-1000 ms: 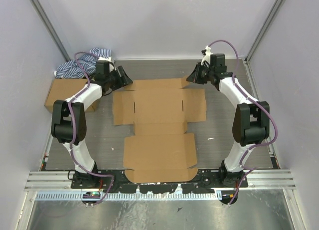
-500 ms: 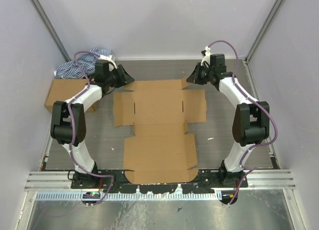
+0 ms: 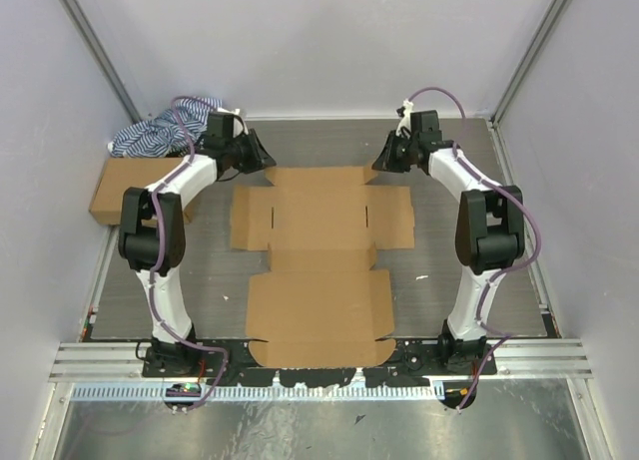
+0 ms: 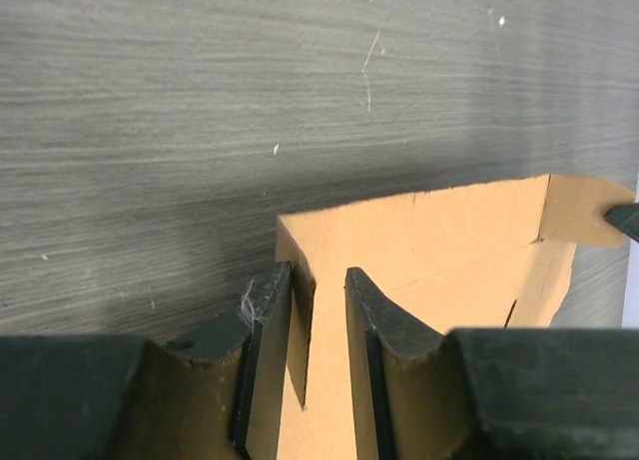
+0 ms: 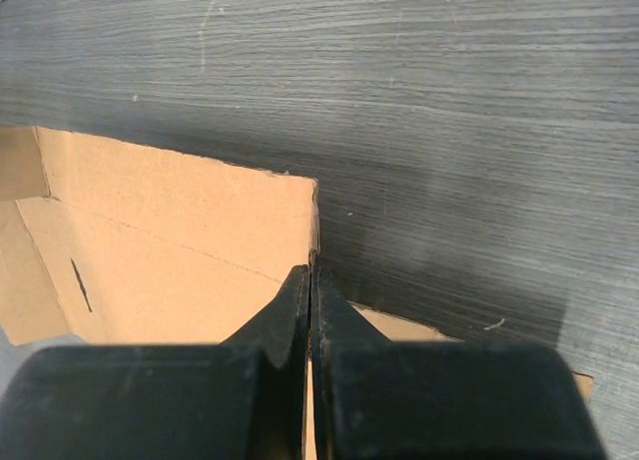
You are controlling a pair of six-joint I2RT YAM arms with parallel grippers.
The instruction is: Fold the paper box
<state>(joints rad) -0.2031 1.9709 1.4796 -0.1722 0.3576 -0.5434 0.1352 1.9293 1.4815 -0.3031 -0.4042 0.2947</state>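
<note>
The counter (image 3: 200,270) lies bare on every side of the paper box (image 3: 319,221), spread flat mid-counter, with a carton (image 3: 125,186) and striped cloth (image 3: 150,136) well left of it by the wall. At the box's far flap (image 3: 319,173), the left gripper (image 3: 262,161) has moved in since a second ago, jaws narrower but parted astride the left corner; the right gripper (image 3: 384,161) is clenched on the right corner. Only the wrist views show the flap tilted up.
</note>
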